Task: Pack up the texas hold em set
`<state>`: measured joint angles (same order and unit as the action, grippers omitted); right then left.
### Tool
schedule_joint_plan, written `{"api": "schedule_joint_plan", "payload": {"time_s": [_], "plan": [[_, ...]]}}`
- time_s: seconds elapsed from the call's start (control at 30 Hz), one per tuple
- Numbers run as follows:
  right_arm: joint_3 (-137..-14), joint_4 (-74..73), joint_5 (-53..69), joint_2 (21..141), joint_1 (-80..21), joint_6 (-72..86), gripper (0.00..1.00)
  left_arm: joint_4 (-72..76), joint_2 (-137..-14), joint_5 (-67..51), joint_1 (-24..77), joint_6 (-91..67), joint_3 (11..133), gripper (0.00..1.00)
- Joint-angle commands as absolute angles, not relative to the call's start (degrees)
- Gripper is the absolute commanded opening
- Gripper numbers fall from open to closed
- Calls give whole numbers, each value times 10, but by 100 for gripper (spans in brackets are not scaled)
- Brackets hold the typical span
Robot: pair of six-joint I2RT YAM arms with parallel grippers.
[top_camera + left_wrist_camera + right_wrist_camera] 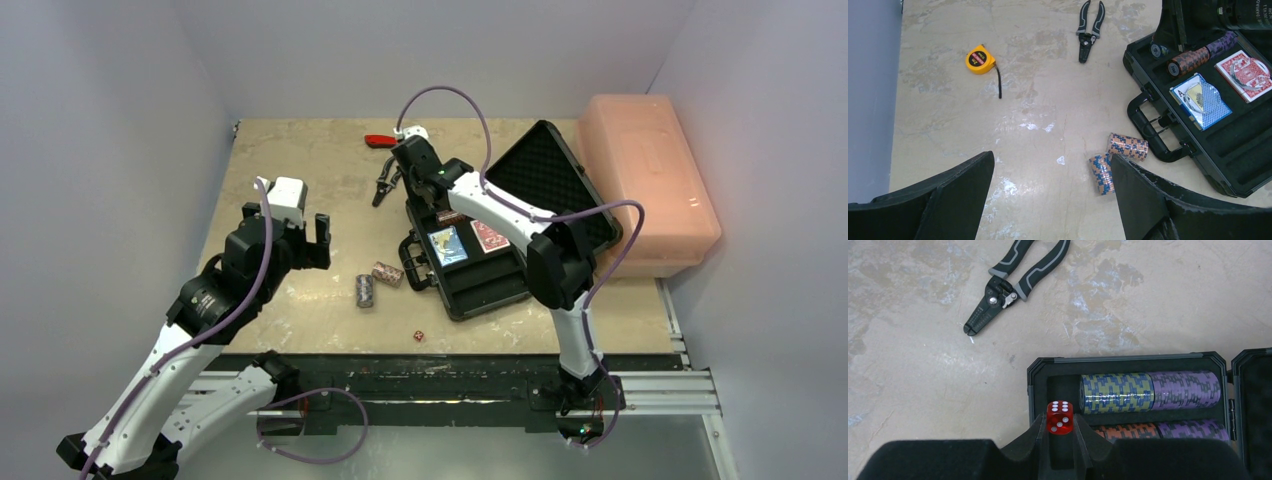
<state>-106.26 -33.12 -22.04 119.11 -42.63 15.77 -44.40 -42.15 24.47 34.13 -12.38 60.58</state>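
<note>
The counter (923, 385) looks like smooth, mottled stone; the briefcase (1128, 358) is matt black plastic, the die (1060, 417) glossy translucent red.

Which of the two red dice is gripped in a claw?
The die pinched in the right claw, at the open briefcase; the other die lies loose on the table, near its front edge.

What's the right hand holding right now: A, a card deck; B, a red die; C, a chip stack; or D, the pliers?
B: the right wrist view shows the die pinched between the fingertips of the right hand, above the corner of the open case.
</note>
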Motion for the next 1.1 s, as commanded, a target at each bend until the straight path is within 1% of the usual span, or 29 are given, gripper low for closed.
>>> {"api": "schedule_joint_plan", "payload": {"time_s": [0.0,0.5,1.07], "plan": [[-1093,-332,-207,1200,-421,149,0,-433,-423,253,338,-115,606,86],[-1113,-331,-203,1241,-410,147,0,-433,-427,253,338,-113,606,86],[-1111,-332,-189,1259,-402,155,0,-433,-427,254,338,-113,607,86]]}}
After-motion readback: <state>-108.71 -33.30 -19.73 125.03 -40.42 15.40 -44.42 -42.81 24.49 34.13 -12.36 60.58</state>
